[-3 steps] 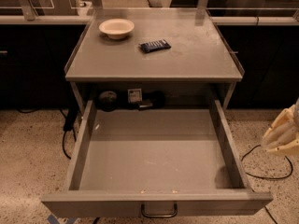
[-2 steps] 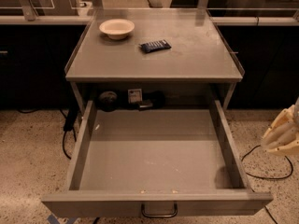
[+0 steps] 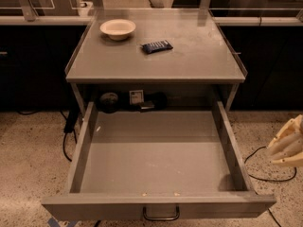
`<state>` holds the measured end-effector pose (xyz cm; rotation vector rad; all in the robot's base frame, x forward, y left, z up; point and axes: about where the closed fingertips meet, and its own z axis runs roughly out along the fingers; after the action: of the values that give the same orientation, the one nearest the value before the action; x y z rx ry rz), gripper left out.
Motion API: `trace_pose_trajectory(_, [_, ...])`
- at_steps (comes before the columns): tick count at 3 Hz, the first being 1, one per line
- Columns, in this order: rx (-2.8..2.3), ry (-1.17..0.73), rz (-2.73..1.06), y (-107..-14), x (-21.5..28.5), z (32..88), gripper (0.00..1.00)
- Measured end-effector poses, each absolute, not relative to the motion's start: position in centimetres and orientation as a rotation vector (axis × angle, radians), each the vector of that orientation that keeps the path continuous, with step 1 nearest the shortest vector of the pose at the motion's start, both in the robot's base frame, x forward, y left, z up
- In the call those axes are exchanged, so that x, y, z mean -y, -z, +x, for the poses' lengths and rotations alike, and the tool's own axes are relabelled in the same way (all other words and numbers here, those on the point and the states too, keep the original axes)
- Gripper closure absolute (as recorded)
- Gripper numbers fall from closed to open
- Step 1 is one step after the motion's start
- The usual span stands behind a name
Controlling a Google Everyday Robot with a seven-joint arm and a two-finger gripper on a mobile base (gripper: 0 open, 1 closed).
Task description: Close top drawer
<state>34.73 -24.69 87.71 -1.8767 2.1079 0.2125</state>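
The top drawer (image 3: 158, 205) is a wide, shallow grey metal drawer pulled fully out toward me. Its inside is bare except for a few crumbs. A small dark wire handle (image 3: 161, 214) hangs at the centre of its front panel, at the bottom edge of the view. My gripper (image 3: 288, 148) is a pale cream shape at the right edge, just right of the drawer's right side wall and apart from it.
The grey table top (image 3: 189, 56) holds a white bowl (image 3: 118, 29) and a dark blue packet (image 3: 157, 46). Small dark items (image 3: 130, 100) sit in the recess behind the drawer. Black cables (image 3: 68, 136) lie on the speckled floor on both sides. Dark counters stand behind.
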Motion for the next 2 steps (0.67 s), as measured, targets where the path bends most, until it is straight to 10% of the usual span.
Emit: trace_pose_trajectory(2, [-2.073,-0.374,-1.845,-85.2,22.6,28.5,1.0])
